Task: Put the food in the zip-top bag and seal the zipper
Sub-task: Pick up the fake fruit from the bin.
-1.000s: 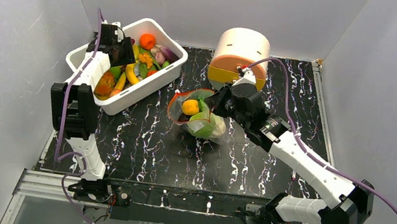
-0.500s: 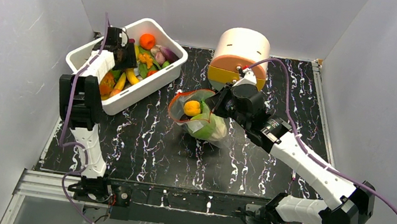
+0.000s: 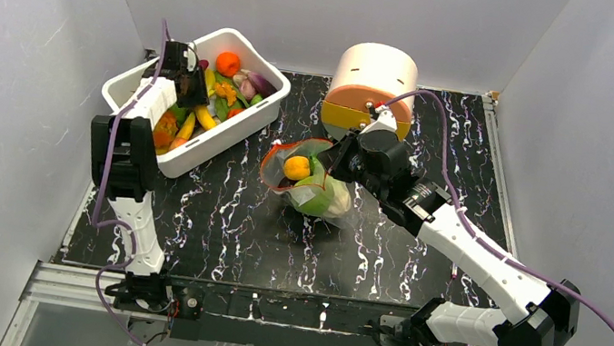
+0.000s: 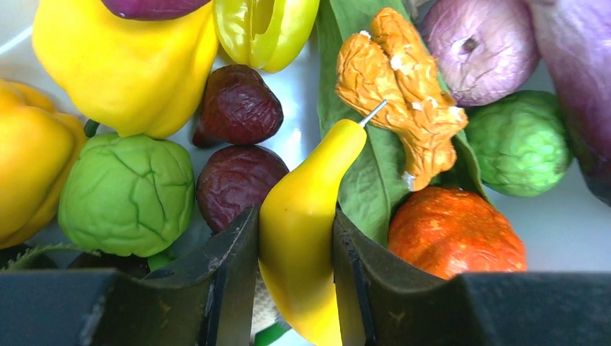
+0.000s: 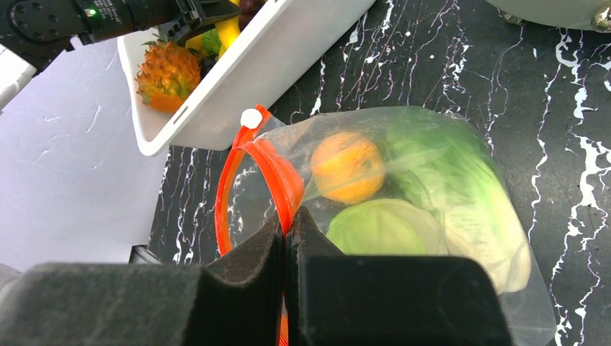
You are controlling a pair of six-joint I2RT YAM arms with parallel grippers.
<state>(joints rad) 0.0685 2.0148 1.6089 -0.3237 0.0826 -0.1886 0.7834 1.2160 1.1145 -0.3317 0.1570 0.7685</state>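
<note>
The clear zip-top bag (image 3: 312, 185) lies mid-table with its mouth held open; inside are an orange piece (image 5: 347, 166), a pale-green cabbage (image 5: 385, 225) and lettuce (image 5: 461, 187). My right gripper (image 5: 288, 223) is shut on the bag's orange-red zipper (image 5: 277, 173) at the mouth rim; it also shows in the top view (image 3: 337, 161). My left gripper (image 4: 295, 238) is down in the white tub (image 3: 226, 138), shut on a yellow pear-shaped piece (image 4: 306, 216). Around it lie green cabbages (image 4: 126, 194), dark pieces (image 4: 238, 104), an orange fruit (image 4: 454, 231) and purple onions (image 4: 479, 47).
A round cream-and-orange drawer box (image 3: 373, 86) stands behind the bag at the back. The white tub sits at the back left against the left wall. The enclosure walls close in on both sides.
My left gripper has moved deeper into the tub and is still moving. The right arm and bag have not moved.
</note>
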